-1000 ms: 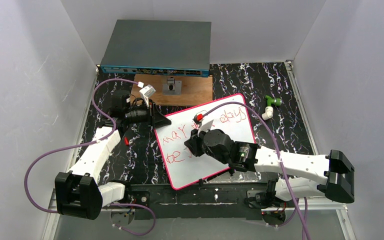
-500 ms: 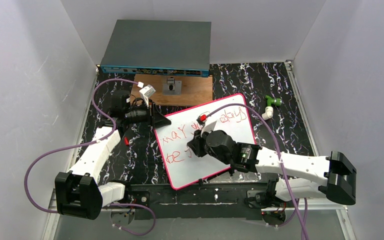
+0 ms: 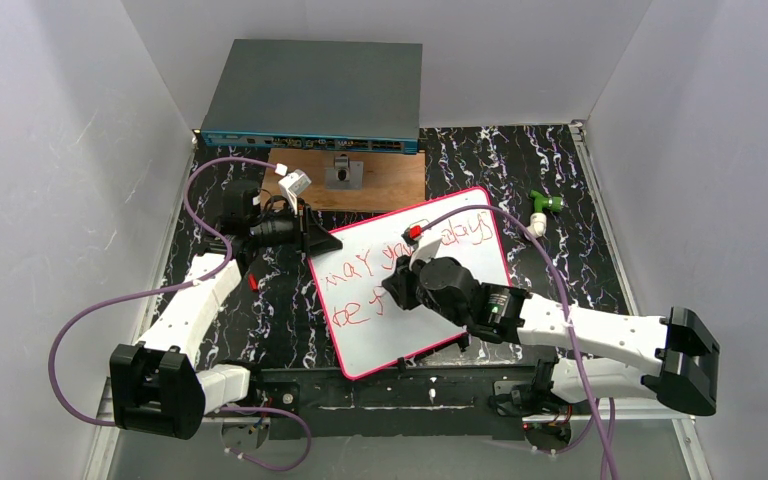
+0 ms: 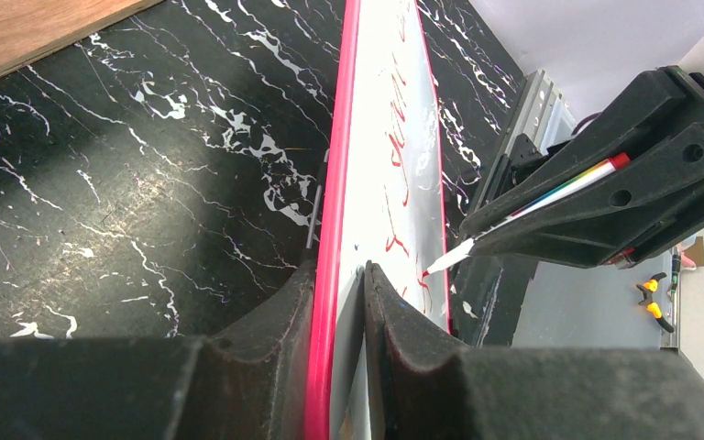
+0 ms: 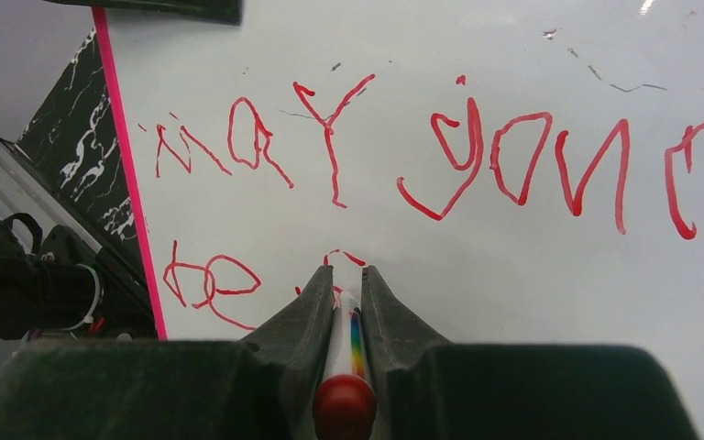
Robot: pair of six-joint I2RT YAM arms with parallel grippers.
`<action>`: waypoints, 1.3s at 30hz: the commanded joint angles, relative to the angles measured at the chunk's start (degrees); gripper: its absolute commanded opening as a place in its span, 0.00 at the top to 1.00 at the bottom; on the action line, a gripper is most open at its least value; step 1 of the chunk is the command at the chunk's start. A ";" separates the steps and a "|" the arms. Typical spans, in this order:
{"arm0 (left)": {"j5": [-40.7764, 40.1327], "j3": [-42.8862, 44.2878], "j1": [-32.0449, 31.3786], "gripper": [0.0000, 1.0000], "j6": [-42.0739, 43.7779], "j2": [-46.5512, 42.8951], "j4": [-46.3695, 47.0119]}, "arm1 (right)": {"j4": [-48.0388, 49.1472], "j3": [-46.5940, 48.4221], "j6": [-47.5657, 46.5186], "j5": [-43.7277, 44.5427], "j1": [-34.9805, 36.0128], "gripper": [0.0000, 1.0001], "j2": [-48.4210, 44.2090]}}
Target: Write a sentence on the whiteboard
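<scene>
your left gripper (image 4: 339, 271) is clamped on the left edge of the large white, pink-rimmed whiteboard (image 3: 380, 345). the board is held up above the black marbled table (image 3: 560, 170), its long axis slanting from near left to far right. the red scrawled sentence (image 5: 330, 151) runs along that axis in two lines. your right gripper (image 5: 341, 298) is closed on a white rainbow-striped marker (image 5: 354, 341), its tip pointing at the second line.
</scene>
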 commanded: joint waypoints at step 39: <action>-7.88 -0.33 -0.26 1.00 6.34 -1.76 -0.39 | -1.26 -2.83 3.50 2.56 -0.86 0.99 -2.25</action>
